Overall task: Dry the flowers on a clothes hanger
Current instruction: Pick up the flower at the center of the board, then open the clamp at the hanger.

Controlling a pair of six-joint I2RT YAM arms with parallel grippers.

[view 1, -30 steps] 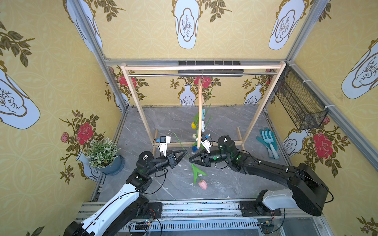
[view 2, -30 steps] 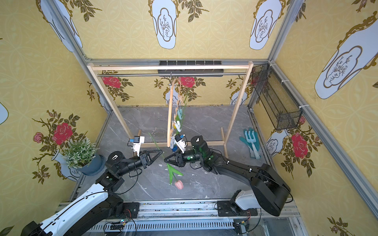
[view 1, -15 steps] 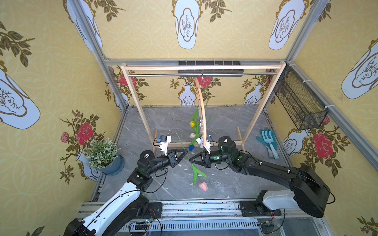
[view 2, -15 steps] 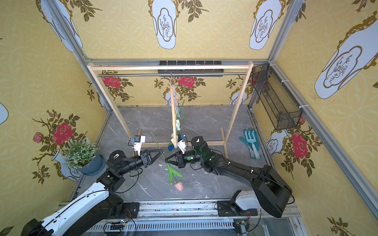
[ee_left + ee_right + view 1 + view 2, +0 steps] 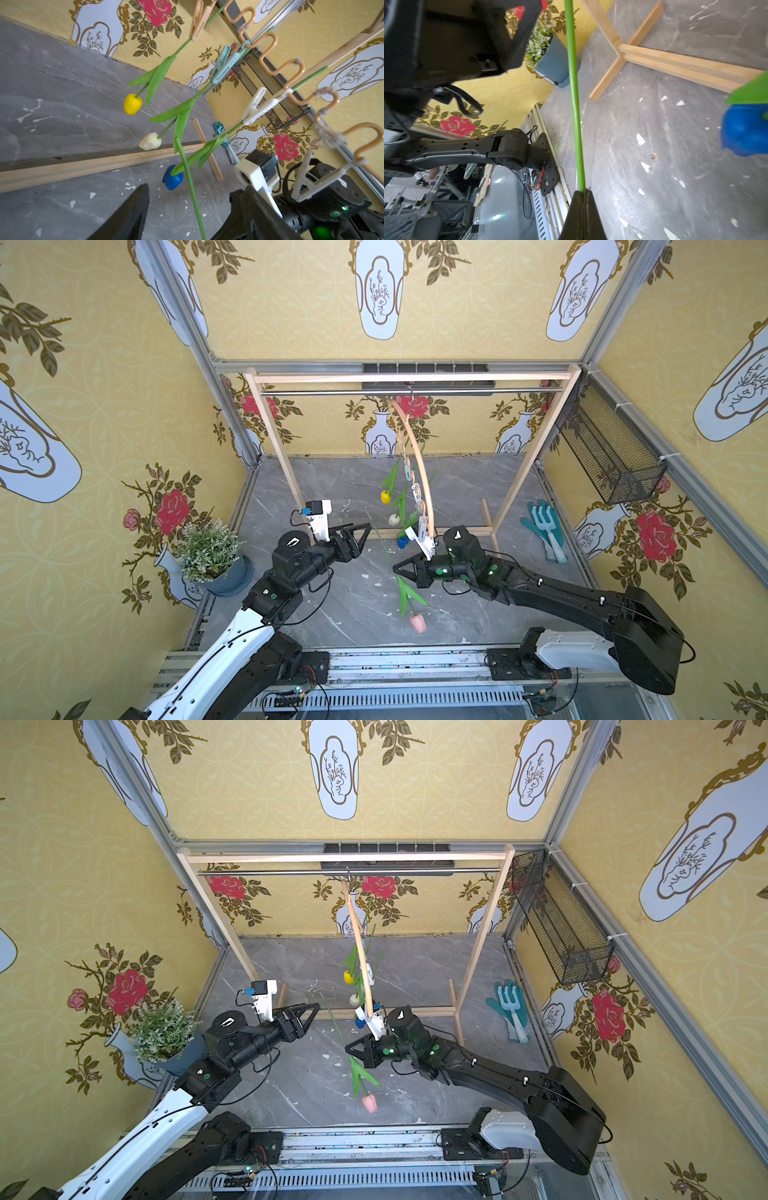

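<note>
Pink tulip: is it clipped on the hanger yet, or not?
Not clipped. The right end effector is shut on the stem of the pink tulip, and the end clothespin on the clothes hanger hangs empty.

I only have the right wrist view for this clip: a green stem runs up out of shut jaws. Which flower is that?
Observer: The pink tulip. In both top views its head hangs below the right gripper.
Operator: Are the other flowers up yet?
Observer: Yes. The yellow tulip, white tulip and blue tulip each hang head-down, clipped to the hanger.
Operator: Any room left on it?
Observer: One pin at its near end holds nothing.
Operator: And the other arm?
Observer: The left gripper has its jaws open, beside the pink tulip's stem and gripping nothing.
</note>
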